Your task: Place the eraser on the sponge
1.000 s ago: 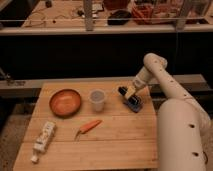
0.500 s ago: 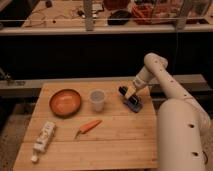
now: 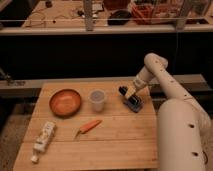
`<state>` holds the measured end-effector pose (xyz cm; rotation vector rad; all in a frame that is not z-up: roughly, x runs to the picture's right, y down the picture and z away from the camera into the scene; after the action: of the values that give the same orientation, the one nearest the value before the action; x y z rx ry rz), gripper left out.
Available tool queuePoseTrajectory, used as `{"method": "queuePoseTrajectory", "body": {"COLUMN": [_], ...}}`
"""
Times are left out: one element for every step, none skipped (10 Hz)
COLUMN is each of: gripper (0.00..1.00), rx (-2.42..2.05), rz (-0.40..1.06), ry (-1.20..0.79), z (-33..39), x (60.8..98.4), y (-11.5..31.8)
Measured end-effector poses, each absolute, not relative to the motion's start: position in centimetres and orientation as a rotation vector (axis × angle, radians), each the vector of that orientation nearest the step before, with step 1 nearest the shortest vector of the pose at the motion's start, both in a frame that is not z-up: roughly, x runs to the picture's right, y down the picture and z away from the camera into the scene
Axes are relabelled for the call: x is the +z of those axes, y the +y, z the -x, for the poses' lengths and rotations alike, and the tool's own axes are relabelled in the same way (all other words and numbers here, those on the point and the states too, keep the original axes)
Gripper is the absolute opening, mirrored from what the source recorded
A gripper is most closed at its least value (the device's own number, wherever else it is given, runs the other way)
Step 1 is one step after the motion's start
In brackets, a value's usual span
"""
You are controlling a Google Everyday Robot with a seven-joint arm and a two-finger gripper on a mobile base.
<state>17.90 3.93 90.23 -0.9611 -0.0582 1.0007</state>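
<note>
Right of the middle of the wooden table [image 3: 115,140], my gripper [image 3: 131,94] reaches down from the white arm. The bluish sponge [image 3: 135,104] lies flat on the table just below and right of the gripper tip. The black shape at the gripper's upper left is part of the gripper itself. I cannot make out the eraser, so I cannot tell whether the eraser rests on the sponge or beside it.
A clear plastic cup [image 3: 97,100] stands left of the gripper. An orange bowl [image 3: 65,102] sits further left. A carrot [image 3: 89,127] lies in front of the cup, and a white tube [image 3: 43,136] lies near the front left corner. My robot's white body [image 3: 182,135] fills the right.
</note>
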Motion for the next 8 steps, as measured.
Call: {"method": "queuePoseTrajectory", "body": {"gripper": [0.17, 0.17, 0.17, 0.17, 0.17, 0.17, 0.17, 0.17], "rx": [1.003, 1.004, 1.007, 1.009, 1.011, 1.014, 1.016, 1.019], "rz": [0.961, 0.962, 0.962, 0.963, 0.962, 0.962, 0.962, 0.962], "ry": [-0.058, -0.058, -0.058, -0.056, -0.056, -0.056, -0.055, -0.056], "z": [-17.91, -17.90, -17.92, -17.94, -17.95, -17.97, -17.99, -18.00], "x": [90.22, 90.22, 90.20, 90.20, 90.21, 90.22, 90.22, 90.21], "y": [3.90, 3.91, 3.90, 3.94, 3.93, 3.93, 3.93, 3.89]}}
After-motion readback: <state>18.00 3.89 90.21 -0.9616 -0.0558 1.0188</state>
